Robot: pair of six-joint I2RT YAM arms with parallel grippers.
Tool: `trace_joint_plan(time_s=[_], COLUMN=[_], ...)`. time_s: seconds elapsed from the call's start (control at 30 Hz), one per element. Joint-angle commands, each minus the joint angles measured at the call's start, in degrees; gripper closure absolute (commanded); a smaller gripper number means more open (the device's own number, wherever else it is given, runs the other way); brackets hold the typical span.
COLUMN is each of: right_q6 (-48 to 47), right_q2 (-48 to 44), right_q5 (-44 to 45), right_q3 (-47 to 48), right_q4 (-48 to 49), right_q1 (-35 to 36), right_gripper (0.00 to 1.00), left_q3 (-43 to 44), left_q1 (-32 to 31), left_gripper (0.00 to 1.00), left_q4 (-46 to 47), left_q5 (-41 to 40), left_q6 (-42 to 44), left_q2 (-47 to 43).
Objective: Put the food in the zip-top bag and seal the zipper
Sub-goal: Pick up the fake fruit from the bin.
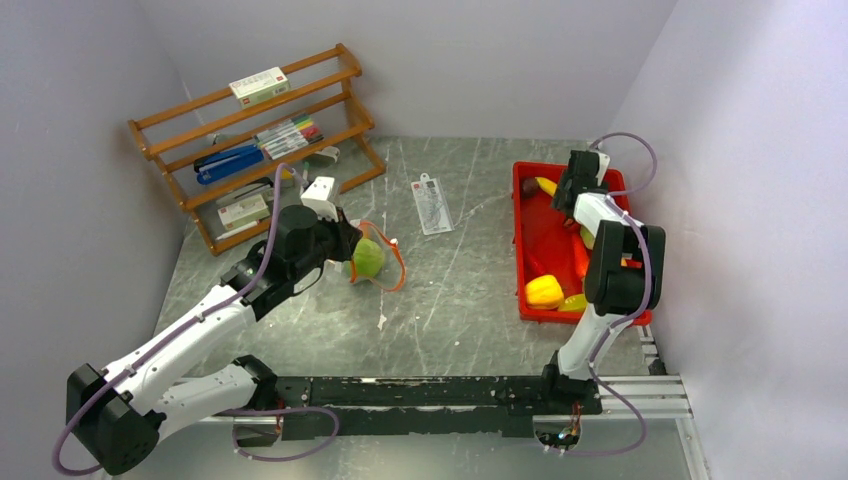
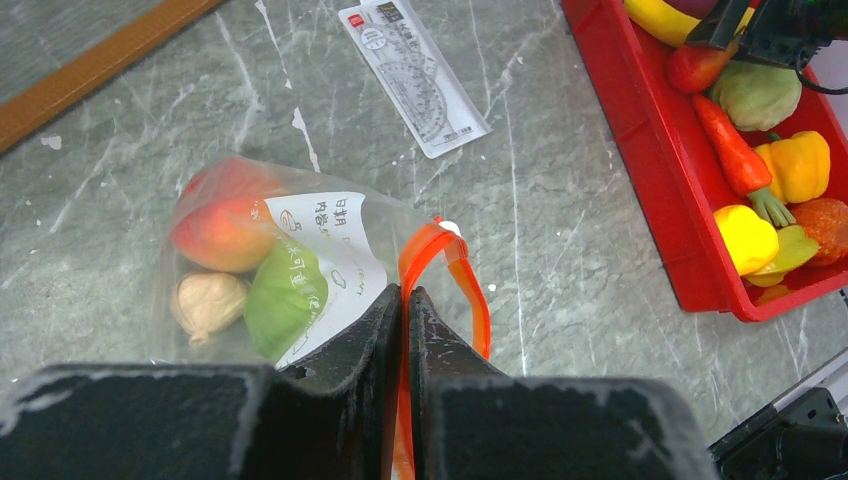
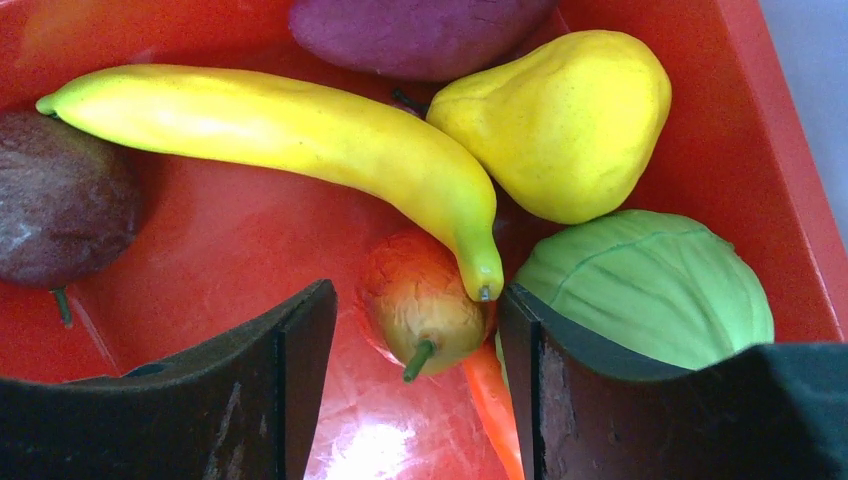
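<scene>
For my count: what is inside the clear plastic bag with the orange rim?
The clear plastic bag holds a red-peach toy fruit, a green toy and a beige piece. Its white printed label hides anything behind.

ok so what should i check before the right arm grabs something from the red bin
1. Left gripper shut on the zipper: ok.
2. Zip-top bag mouth open enough for another piece: ok.
3. Peach ball and green ball inside the bag: ok.
4. Right gripper open, straddling the small red-yellow fruit: ok.
5. That fruit free of neighbours: not ok, the banana tip rests against it.
</scene>
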Motion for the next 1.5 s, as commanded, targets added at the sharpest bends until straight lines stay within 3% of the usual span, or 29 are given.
trace_joint_plan(time_s=[0.0, 0.6, 0.67, 0.77, 0.83, 1.17, 1.47], right_q6=[-0.5, -1.5, -1.2, -0.4, -0.2, -0.4, -0.2], right_q2=[2.4, 0.0, -0.2, 1.4, 2.8, 1.1, -1.4], right_q5=[0.2, 1.2, 1.2, 1.6, 1.5, 1.5, 2.9], right_q3=[2.6, 1.3, 1.1, 2.8, 3.7, 2.5, 4.0], right_q4=[0.6, -0.7, -1.3, -4.2, -5.6, -5.9, -10.0], right_q1=[-0.6, 0.0, 0.0, 0.0, 0.0, 1.6, 4.7], right_gripper=[0.4, 0.64, 0.61, 0.5, 0.48, 0.69, 0.71], left_q3=[0.9, 1.7, 1.8, 2.3, 2.9, 2.3, 3.0], left_q1=[-0.1, -0.1, -0.1, -0.1, -0.1, -0.1, -0.1], left_gripper=[0.93, 0.93, 0.93, 0.93, 0.93, 0.93, 0.93], left_q4=[1.3, 0.0, 0.1, -0.1, -0.7, -0.2, -0.7], left_q5=[1.0, -0.2, 0.0, 0.5, 0.8, 1.0, -0.3], left_q6=[0.1, 0.4, 0.4, 0.6, 0.7, 0.5, 1.0], left_q2=[0.1, -0.7, -0.8, -0.4, 0.0, -0.8, 0.3])
